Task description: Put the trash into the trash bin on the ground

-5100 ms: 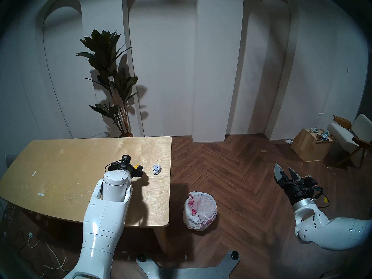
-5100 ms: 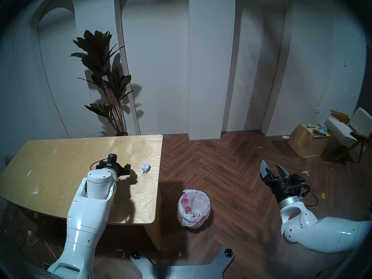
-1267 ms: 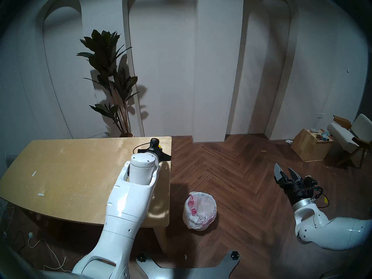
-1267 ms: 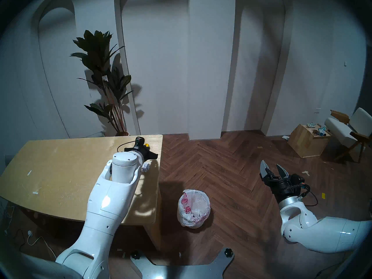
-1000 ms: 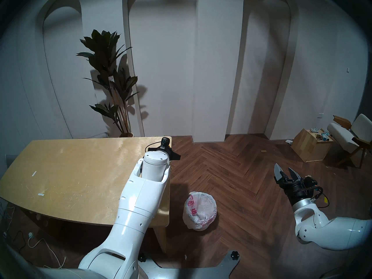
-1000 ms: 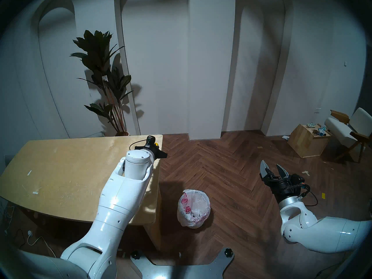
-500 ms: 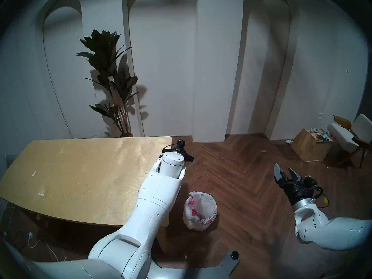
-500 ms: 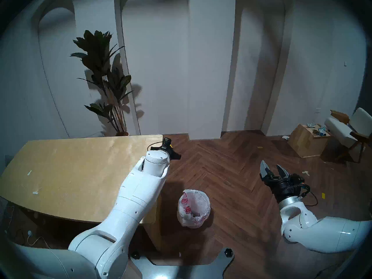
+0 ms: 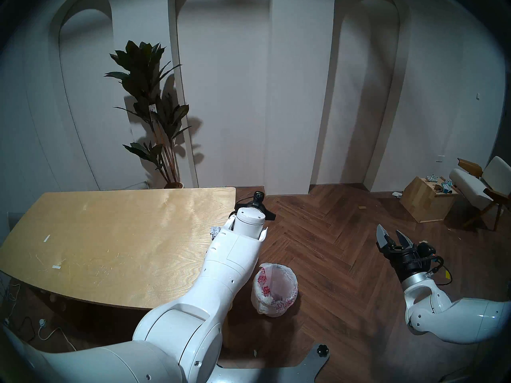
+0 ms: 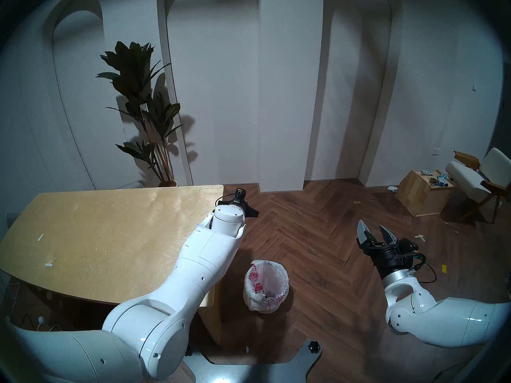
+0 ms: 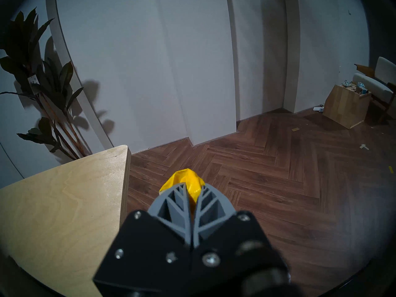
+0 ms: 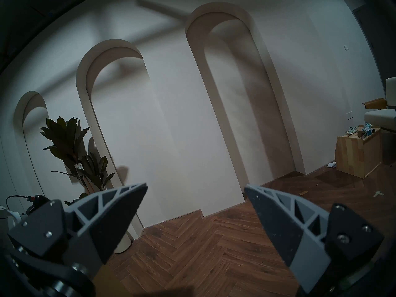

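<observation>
Trash, a crumpled yellow wad (image 11: 186,181), sits pinched tight in the left gripper (image 11: 191,201), out over the brown wood floor (image 11: 278,172) just past the tabletop's (image 11: 64,193) right edge. A white crumpled paper ball (image 9: 214,231) lies near that edge. The round bin with the white, red-printed bag (image 9: 287,301) stands on the floor below. The right gripper (image 12: 196,188) is wide open, holding nothing.

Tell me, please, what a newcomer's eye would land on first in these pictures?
Probably the yellow wad, bright against the dark floor, pinched in the shut left gripper just past the wooden table edge. Next, the trash bin on the floor beside the table, nearer the robot than that gripper. The right gripper hangs open and empty.
</observation>
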Available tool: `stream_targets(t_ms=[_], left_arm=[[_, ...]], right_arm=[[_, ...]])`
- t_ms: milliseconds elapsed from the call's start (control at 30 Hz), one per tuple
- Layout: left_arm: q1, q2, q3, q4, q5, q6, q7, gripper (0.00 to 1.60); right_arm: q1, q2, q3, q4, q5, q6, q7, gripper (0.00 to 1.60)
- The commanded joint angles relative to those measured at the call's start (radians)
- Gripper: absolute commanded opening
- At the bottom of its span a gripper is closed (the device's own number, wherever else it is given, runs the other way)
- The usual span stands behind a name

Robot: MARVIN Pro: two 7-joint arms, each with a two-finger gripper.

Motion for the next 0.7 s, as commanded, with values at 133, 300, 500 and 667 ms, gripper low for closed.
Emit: stream_targets(t_ms=[133, 300, 500, 667], left_arm=[[-0.132, -0.075, -0.002, 0.143, -0.01, -0.095, 0.024, 0.0], [-0.162, -0.09, -0.007, 0.213, -0.016, -0.132, 0.032, 0.0], [-0.198, -0.104, -0.012, 0.301, -0.026, -0.18, 0.039, 0.0], [-0.226, -0.111, -0.023, 0.365, -0.041, -0.215, 0.041, 0.0]], right_arm=[[0.004, 0.003, 0.007, -0.004, 0.002, -0.008, -0.001, 1.6], [0.005, 0.003, 0.007, -0.004, 0.002, -0.008, -0.001, 1.6], [0.005, 0.004, 0.006, -0.004, 0.002, -0.009, -0.001, 1.6], [0.005, 0.004, 0.006, -0.004, 0.003, -0.009, -0.002, 1.6]])
